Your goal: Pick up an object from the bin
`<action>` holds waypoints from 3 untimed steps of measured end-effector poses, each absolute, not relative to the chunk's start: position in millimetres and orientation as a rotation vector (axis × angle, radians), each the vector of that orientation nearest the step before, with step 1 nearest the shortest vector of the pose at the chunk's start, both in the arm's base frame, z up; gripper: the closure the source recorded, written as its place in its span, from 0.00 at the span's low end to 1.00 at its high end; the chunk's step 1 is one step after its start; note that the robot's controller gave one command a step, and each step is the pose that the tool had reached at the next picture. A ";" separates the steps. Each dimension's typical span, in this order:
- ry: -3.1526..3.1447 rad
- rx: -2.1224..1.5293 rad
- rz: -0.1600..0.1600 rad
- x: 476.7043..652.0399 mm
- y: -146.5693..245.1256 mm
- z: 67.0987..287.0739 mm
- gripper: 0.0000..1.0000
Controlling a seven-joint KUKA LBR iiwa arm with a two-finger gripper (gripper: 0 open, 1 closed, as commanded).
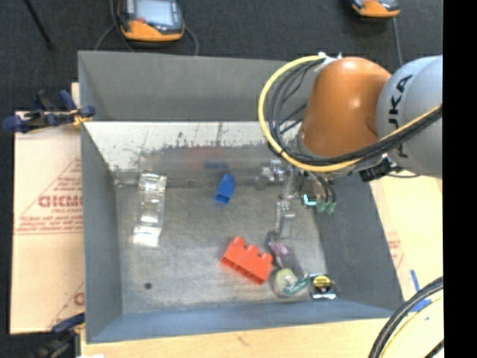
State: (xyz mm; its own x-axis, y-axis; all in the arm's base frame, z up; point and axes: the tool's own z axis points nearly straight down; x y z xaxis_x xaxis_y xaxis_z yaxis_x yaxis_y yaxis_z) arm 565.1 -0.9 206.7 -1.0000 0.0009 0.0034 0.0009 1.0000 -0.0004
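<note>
My gripper [283, 218] hangs below the arm's orange cover, in the right half of the bin. Its lower end is just above a small purple thing [282, 253], which lies beside the right end of an orange-red toy brick [246, 259]. Close below them, by the bin's front wall, sit a pale green-white round thing [285, 280] and a small yellow-and-black tape measure [322, 284]. A little blue block [224, 188] lies to the gripper's left, near the back wall. I see nothing held in the gripper.
A clear plastic piece [149, 209] lies on the left side of the bin floor. The arm with its cables covers the bin's back right corner. Bare floor stretches between the clear piece and the brick.
</note>
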 end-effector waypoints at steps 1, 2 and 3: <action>-3.140 -0.220 -0.002 482.1 12.1 68.7 0.00; -3.090 -0.597 -0.001 475.4 7.4 100.6 0.00; -3.096 -0.566 -0.001 475.1 20.7 101.0 0.00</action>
